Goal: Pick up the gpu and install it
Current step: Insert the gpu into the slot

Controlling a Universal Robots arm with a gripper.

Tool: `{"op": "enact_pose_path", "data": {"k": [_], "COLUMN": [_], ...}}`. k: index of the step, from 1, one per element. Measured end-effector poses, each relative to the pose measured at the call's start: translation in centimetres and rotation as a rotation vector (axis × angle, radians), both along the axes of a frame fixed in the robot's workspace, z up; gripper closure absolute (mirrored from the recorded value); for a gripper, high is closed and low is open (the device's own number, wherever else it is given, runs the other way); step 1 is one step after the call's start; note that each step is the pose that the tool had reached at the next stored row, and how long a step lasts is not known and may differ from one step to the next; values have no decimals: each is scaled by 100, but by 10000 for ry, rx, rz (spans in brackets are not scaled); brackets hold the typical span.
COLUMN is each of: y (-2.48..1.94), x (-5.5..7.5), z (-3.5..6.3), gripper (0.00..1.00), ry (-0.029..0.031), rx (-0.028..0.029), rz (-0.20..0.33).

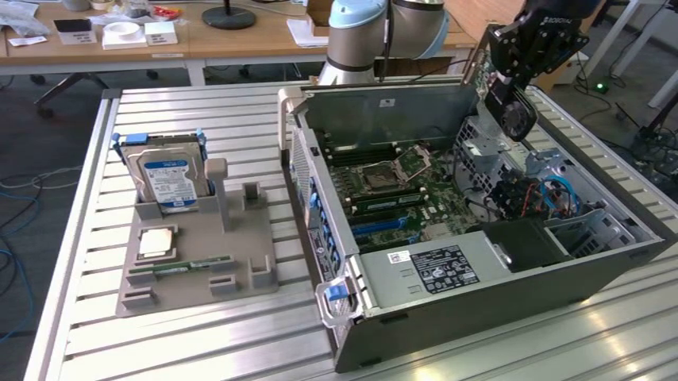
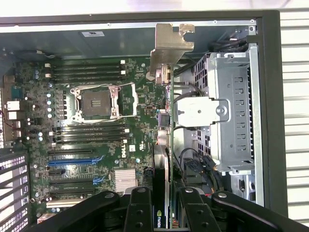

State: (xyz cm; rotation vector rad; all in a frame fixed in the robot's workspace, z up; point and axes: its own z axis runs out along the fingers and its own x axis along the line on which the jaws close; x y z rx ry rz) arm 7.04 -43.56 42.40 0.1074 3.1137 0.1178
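Note:
My gripper [image 1: 509,75] hangs above the far right corner of the open computer case [image 1: 477,274] in the exterior view and is shut on the gpu [image 1: 516,113]. The card hangs below the fingers with its round fan facing outward, clear of the case. In the wrist view the gpu [image 2: 170,46] runs edge-on away from my gripper [image 2: 164,217], its metal bracket at the far end. Below it lies the green motherboard [image 2: 96,125] with its blue expansion slots [image 2: 72,162].
A silver drive cage [image 2: 231,116] and loose blue cables [image 1: 551,190] sit inside the case beside the board. On the exterior view's left, a grey holder [image 1: 244,262] carries a hard drive [image 1: 170,178], a processor [image 1: 157,242] and a memory stick [image 1: 180,266]. The arm's base [image 1: 382,32] stands behind the case.

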Motion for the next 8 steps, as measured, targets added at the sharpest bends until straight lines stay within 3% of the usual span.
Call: {"op": "enact_pose_path", "data": {"k": [8], "y": [0], "x": [-1], "z": [0], "gripper": [74], "ry": [0], "rx": [0], "rz": [388]}}
